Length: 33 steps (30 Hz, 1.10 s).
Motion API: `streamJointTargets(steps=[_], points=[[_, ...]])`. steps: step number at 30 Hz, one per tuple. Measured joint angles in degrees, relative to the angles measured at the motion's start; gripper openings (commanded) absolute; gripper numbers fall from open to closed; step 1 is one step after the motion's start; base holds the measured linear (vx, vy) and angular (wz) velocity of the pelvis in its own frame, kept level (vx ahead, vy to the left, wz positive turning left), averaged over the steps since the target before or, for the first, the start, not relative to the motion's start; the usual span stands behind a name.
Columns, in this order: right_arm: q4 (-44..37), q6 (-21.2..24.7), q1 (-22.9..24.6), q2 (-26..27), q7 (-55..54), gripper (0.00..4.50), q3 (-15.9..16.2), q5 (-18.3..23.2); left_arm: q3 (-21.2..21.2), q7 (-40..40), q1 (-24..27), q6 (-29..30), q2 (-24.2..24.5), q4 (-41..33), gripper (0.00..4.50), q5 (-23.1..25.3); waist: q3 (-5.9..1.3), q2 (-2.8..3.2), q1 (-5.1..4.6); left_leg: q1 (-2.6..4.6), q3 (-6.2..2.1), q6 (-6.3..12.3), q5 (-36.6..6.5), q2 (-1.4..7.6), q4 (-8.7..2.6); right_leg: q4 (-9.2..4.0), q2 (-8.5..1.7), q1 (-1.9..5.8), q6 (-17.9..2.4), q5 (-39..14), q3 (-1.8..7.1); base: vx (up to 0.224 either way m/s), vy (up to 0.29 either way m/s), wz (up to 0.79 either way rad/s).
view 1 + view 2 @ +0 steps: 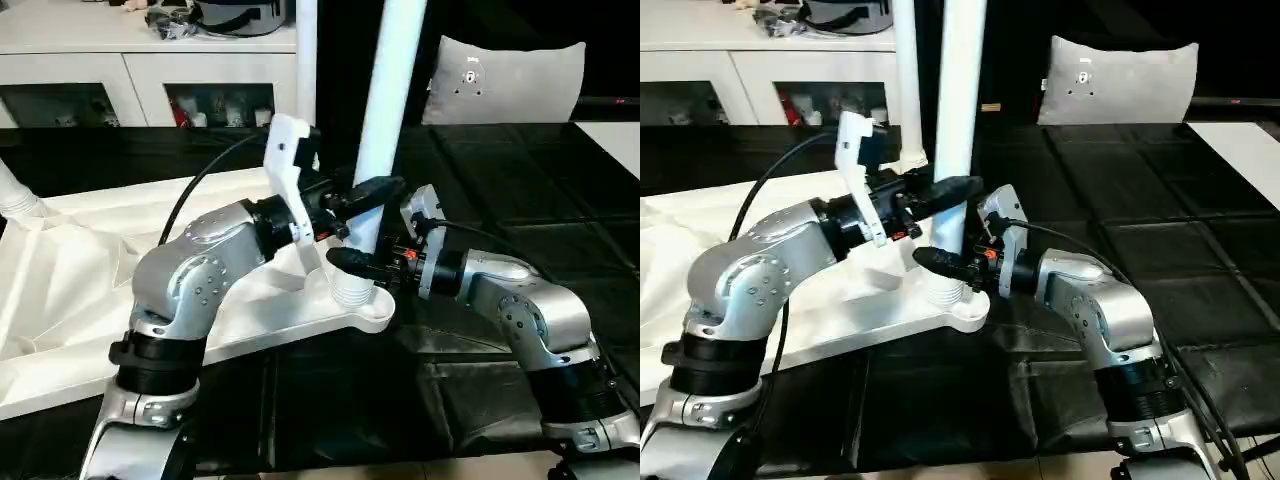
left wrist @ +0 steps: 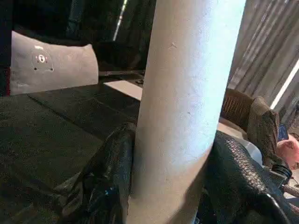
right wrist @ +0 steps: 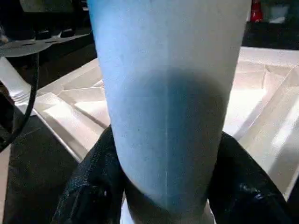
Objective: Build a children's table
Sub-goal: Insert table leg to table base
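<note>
We have the tabletop [image 1: 90,270] lying underside up on the black surface, ribs showing, with its near corner socket [image 1: 352,292] toward our right. A white leg [image 1: 385,110] stands upright in that socket, rising toward twelve o'clock out of the head view. Both end effectors are closed on this leg: the left end effector [image 1: 372,192] clamps it higher up, coming in from nine o'clock, and the right end effector [image 1: 362,262] clamps it just above the socket, reaching in from three o'clock. The wrist views confirm black fingers [image 2: 110,177] pressed on either side of the tube. We judge the two-height grip is meant to keep the leg plumb while it is seated; whether it is fully home we cannot tell, as the fingers hide the joint. A second leg [image 1: 306,60] stands further back, and a grey cushion [image 1: 505,80] rests at about one o'clock.
</note>
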Motion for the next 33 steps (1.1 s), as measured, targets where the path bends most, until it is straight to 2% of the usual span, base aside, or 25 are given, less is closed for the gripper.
streamJointTargets(steps=[3, 6, 9, 12, 21, 23, 27, 28, 33], points=[[0.1, 0.2, 0.0, 0.0, 0.0, 1.91, 0.0, 0.4, -0.9, 0.0, 0.0, -0.8, 0.2, 0.0, 2.79, 0.9, 0.00, 0.00, -0.01, 0.01, 0.00, 0.00, 0.0, 0.00, 0.00, 0.00, 0.00, 0.00, 0.0, 0.0, 0.00, 0.000, 0.000, 0.00], [0.5, -0.4, 0.0, 0.6, -0.1, 1.91, 0.0, 0.7, -3.8, -1.4, -0.3, -3.9, 1.1, 0.0, 2.79, 4.0, 0.00, 0.01, -0.01, 0.01, 0.00, 0.00, 0.0, 0.00, -0.01, 0.00, 0.00, 0.00, 0.0, 0.0, 0.00, 0.000, 0.000, 0.00], [0.4, -3.0, 0.0, 1.7, -0.9, 1.91, 0.0, -0.4, -3.9, -3.8, -0.3, -6.8, 2.3, 0.1, 2.79, 4.7, 0.00, 0.01, -0.22, 0.04, 0.00, -0.01, 0.0, 0.00, -0.05, 0.00, 0.00, 0.00, 0.0, 0.0, 0.01, 0.000, 0.000, 0.00], [-0.7, -3.8, 0.5, 2.5, -1.7, 1.91, 0.2, -0.9, -4.1, -6.7, 0.1, -9.7, 3.6, 0.6, 2.79, 5.1, -0.01, 0.02, -0.25, 0.05, 0.00, -0.02, 0.0, 0.00, -0.08, -0.01, 0.01, 0.00, 0.0, 0.0, 0.01, 0.000, 0.000, 0.00], [-6.5, -1.6, 7.5, 0.1, -1.5, 1.91, 1.6, -0.3, -6.4, -15.3, 5.8, -13.9, 7.1, 0.8, 2.74, 5.0, 0.00, 0.02, 0.00, 0.07, 0.01, -0.03, 0.0, 0.00, -0.11, 0.00, 0.00, 0.01, 0.0, 0.0, 0.03, 0.000, 0.000, 0.00], [-9.3, 0.0, 9.1, -1.2, -1.7, 1.91, 1.1, 0.0, -6.2, -15.5, 7.3, -13.4, 7.3, -0.7, 3.08, 4.4, 0.00, 0.02, -0.05, 0.09, 0.01, -0.04, 0.0, 0.00, -0.11, 0.00, 0.00, 0.03, 0.0, 0.0, 0.03, 0.000, 0.000, 0.00], [-16.0, 4.0, 12.9, -3.5, -2.9, 1.91, -1.2, 2.4, -6.1, -15.8, 10.7, -11.5, 8.2, -5.8, 3.13, 2.1, -0.01, 0.03, -0.05, 0.13, 0.01, -0.04, 0.0, -0.01, -0.14, -0.01, 0.01, 0.03, 0.0, 0.0, 0.03, 0.000, 0.000, 0.00], [-17.4, 5.0, 14.0, -4.0, -3.5, 1.91, -2.0, 3.0, -6.1, -16.0, 11.9, -11.1, 8.4, -7.3, 3.30, 1.6, -0.03, 0.06, -0.11, 0.15, 0.01, -0.04, 0.0, -0.01, -0.14, -0.01, 0.01, 0.05, 0.0, 0.0, 0.04, 0.000, 0.000, 0.00], [-18.3, 5.8, 15.4, -4.5, -4.4, 1.89, -2.7, 3.5, -5.7, -15.7, 15.1, -9.6, 7.3, -8.6, 3.75, -1.3, -0.06, 0.12, -0.67, 0.17, 0.02, -0.08, 0.0, 0.00, -0.12, -0.04, 0.02, 0.06, 0.0, 0.0, -0.01, 0.000, 0.000, 0.00]])
